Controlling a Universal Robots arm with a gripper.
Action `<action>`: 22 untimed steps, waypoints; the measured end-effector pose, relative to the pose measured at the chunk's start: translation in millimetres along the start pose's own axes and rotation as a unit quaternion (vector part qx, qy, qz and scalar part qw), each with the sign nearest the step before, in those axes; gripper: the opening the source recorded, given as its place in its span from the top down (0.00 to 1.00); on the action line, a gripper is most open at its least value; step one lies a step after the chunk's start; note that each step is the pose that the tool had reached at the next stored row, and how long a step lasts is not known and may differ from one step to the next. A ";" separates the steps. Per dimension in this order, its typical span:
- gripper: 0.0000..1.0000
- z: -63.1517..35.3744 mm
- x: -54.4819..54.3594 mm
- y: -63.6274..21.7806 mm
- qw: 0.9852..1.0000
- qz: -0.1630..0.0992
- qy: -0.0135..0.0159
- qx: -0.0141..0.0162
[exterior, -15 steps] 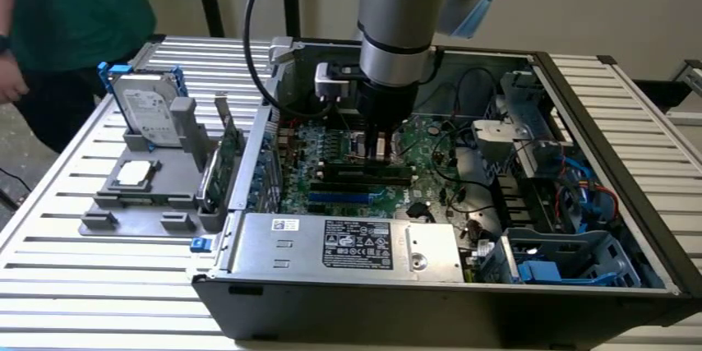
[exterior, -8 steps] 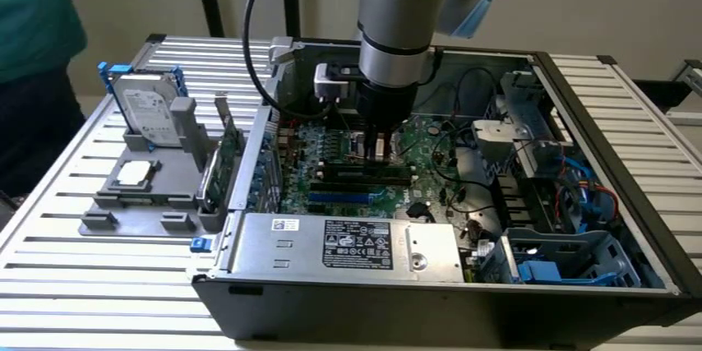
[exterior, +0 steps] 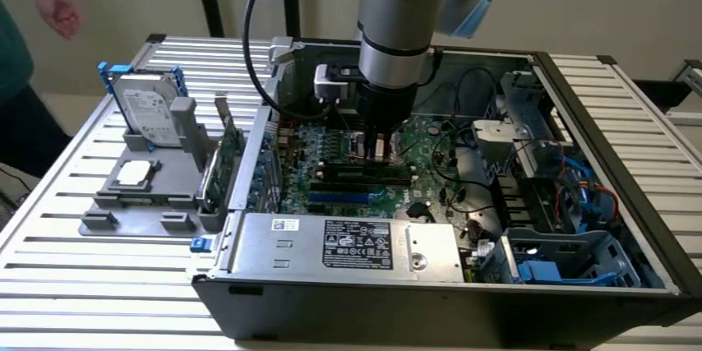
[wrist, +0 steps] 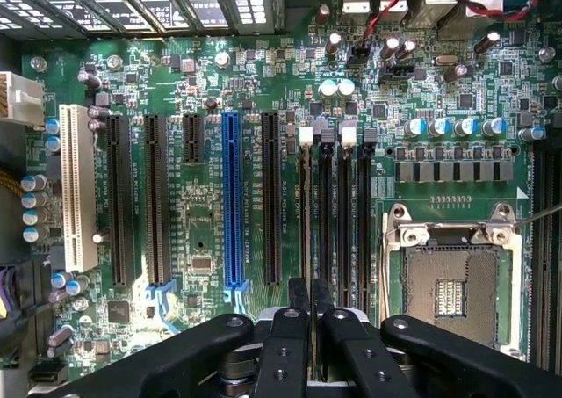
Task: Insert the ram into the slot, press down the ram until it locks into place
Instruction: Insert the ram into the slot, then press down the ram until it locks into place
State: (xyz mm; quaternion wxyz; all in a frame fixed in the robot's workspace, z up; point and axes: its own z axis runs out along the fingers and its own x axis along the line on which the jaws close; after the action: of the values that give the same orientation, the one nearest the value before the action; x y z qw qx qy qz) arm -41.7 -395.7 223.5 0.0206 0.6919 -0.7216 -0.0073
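Ram (wrist: 305, 213), one stick, stands edge-on at one of four slots (wrist: 327, 213), hand (wrist: 309, 300) clenched on it.

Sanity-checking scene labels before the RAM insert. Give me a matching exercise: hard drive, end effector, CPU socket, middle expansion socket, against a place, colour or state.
Things:
1. hard drive
2. end effector
3. CPU socket
4. middle expansion socket

Descriptions:
A. blue
B. over the black memory slots
C. on the grey stand, outside the case
D. empty, on the board beside the memory slots

Pairs: 1-C, 2-B, 3-D, 4-A
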 end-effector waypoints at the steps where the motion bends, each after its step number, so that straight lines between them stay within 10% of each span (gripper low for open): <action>1: 0.85 0.0 0.0 0.0 1.000 0.000 0.000 0.000; 9: 0.79 -17.7 0.3 0.7 1.000 0.000 0.000 -0.005; 22: 0.89 -18.9 -0.4 0.7 1.000 0.000 0.000 -0.006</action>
State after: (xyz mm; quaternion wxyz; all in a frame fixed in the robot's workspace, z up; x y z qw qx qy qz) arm -41.5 -395.0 242.4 0.0246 0.6919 -0.7215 -0.0113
